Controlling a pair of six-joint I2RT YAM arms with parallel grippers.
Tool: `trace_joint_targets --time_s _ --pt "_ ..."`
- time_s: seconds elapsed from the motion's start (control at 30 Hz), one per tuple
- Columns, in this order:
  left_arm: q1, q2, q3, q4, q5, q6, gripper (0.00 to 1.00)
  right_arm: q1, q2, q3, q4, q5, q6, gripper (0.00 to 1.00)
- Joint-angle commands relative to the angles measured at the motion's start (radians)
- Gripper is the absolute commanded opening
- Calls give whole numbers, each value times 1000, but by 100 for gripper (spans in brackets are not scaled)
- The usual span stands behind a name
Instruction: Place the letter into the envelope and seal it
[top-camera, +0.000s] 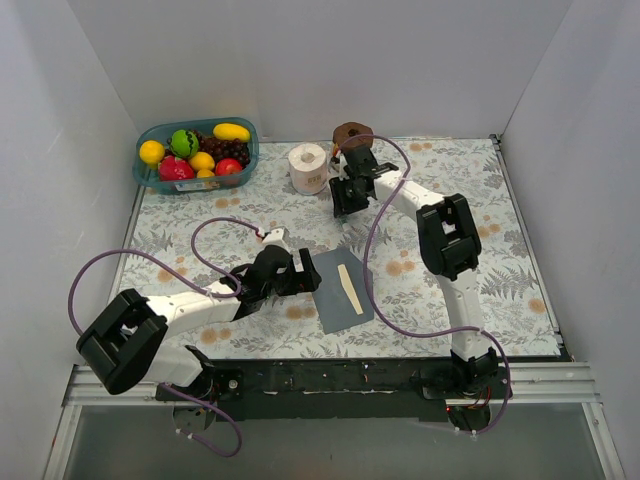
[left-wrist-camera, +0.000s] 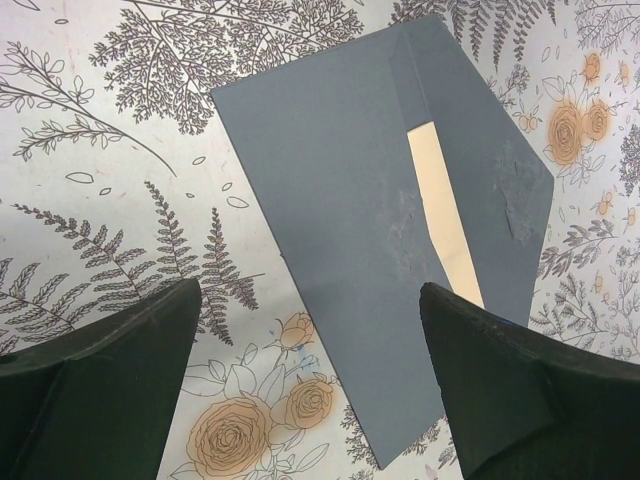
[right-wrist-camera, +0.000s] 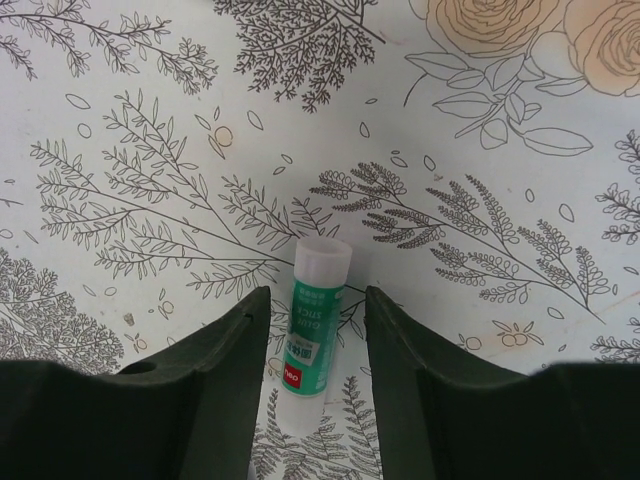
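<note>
The dark grey envelope (top-camera: 338, 292) lies flat on the floral cloth in front of the left arm. In the left wrist view the envelope (left-wrist-camera: 340, 250) has its flap lying open, and a narrow cream strip of the letter (left-wrist-camera: 445, 220) shows in the opening; that strip also shows from above (top-camera: 347, 287). My left gripper (top-camera: 303, 280) is open and empty at the envelope's left edge, and the left wrist view shows it (left-wrist-camera: 310, 370) just above the near corner. My right gripper (top-camera: 345, 200) is open at the back, its fingers either side of a green and white glue stick (right-wrist-camera: 315, 320) lying on the cloth, with gaps on both sides.
A blue basket (top-camera: 143, 172) of toy fruit stands at the back left. A toilet-paper roll (top-camera: 308, 167) and a brown object (top-camera: 352, 133) stand at the back centre, close to the right gripper. White walls enclose the table on three sides.
</note>
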Motion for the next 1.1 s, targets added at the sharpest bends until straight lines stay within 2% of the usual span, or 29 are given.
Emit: trace_joint_targets --time_s 0.0,0.17,0.53,0.73,1.07 --pt "6 -48 -16 0 -19 0 91 18 13 47 -24 37 -17 49" --pt "6 -48 -21 6 -13 -5 91 33 11 47 -39 59 -40 45" --pt "6 -53 -28 6 -13 -6 91 52 23 53 -82 120 -64 42" --pt "6 -54 -28 6 -15 -5 91 52 60 90 -113 128 -67 33" --pt "6 -53 -32 4 -12 -8 91 60 118 174 -193 134 -100 31"
